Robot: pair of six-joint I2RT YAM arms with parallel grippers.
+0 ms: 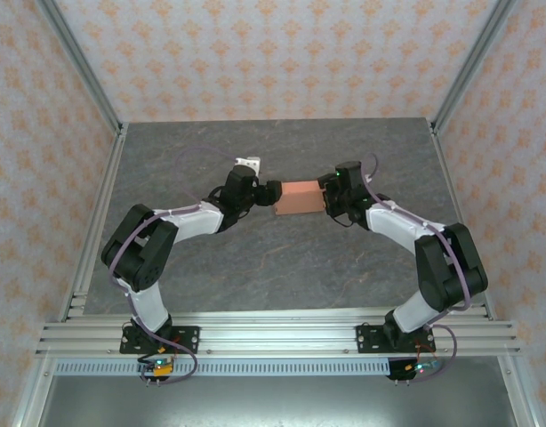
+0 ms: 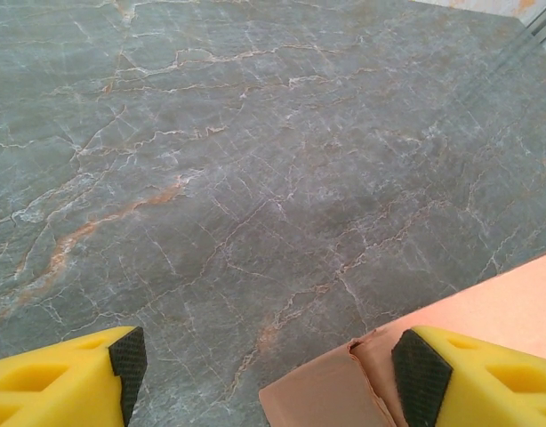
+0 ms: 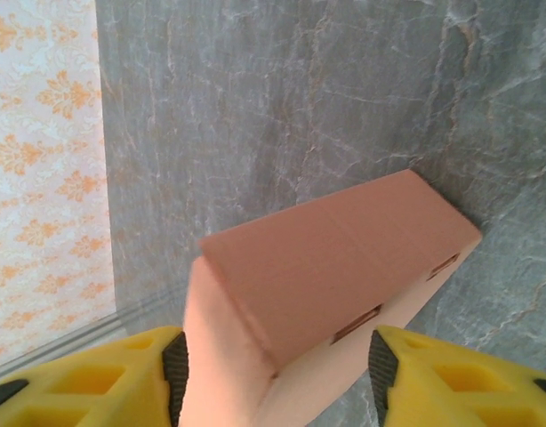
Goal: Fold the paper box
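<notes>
The paper box [image 1: 300, 197] is a salmon-orange closed rectangular box between my two grippers over the middle of the table. In the right wrist view the paper box [image 3: 335, 258] runs away from the camera, and my right gripper [image 3: 277, 365] straddles its near end with a black pad on either side of it. My left gripper [image 2: 273, 365] stands open. A corner of the paper box [image 2: 326, 396] with a small tear at the fold lies beside its right pad [image 2: 420, 374], well clear of the left pad [image 2: 128, 360]. From above, my left gripper [image 1: 273, 192] is at the box's left end and my right gripper [image 1: 327, 197] at its right end.
The grey marbled table [image 1: 255, 258] spreads around the box. Patterned walls [image 1: 42, 133] and metal frame posts [image 1: 77, 62] enclose it on three sides. An aluminium rail [image 1: 273, 334] with both arm bases runs along the near edge.
</notes>
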